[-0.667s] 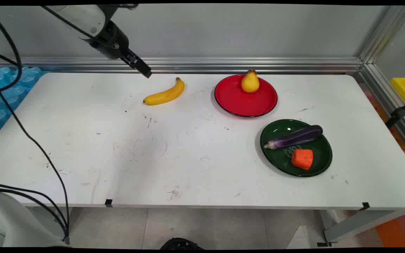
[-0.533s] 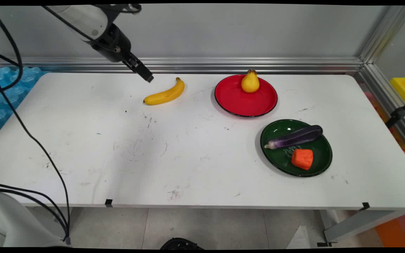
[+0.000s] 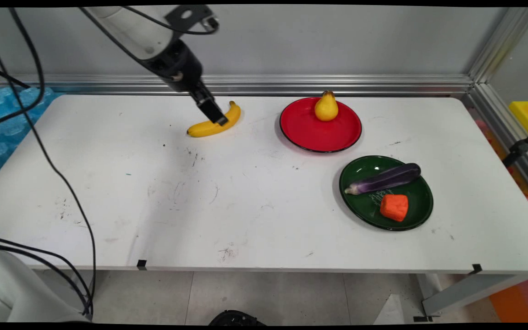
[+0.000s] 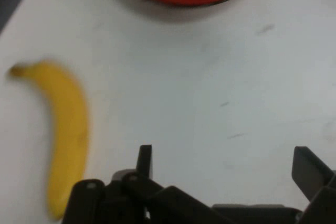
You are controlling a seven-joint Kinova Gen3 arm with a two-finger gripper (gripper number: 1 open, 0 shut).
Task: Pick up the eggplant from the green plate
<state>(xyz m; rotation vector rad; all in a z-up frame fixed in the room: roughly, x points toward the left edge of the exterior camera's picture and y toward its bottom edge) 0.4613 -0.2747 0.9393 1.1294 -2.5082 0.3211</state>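
Yellow banana point(image 3: 214, 123) was the thing closest to the jaws point(image 3: 220, 120), lying flat on the white desk point(image 3: 154, 192) near its far edge, with the red plate point(image 3: 320, 133) just off to the banana's right. In the main view the black tip sat right over the banana's middle; the hand view showed the banana point(image 4: 65, 140) off to one side of the spread fingers point(image 4: 144, 161), so the jaws were open, holding nothing, and not touching it as far as I could tell. A pear point(image 3: 326, 107) stood on that red plate's far side. Further from the banana, toward the near right, a green plate point(image 3: 422, 215) held an eggplant point(image 3: 383, 179) and an orange block point(image 3: 394, 206). My guess is the banana's light and smooth, kinda slippery on that curve, so gripping across the thick middle looked safest.
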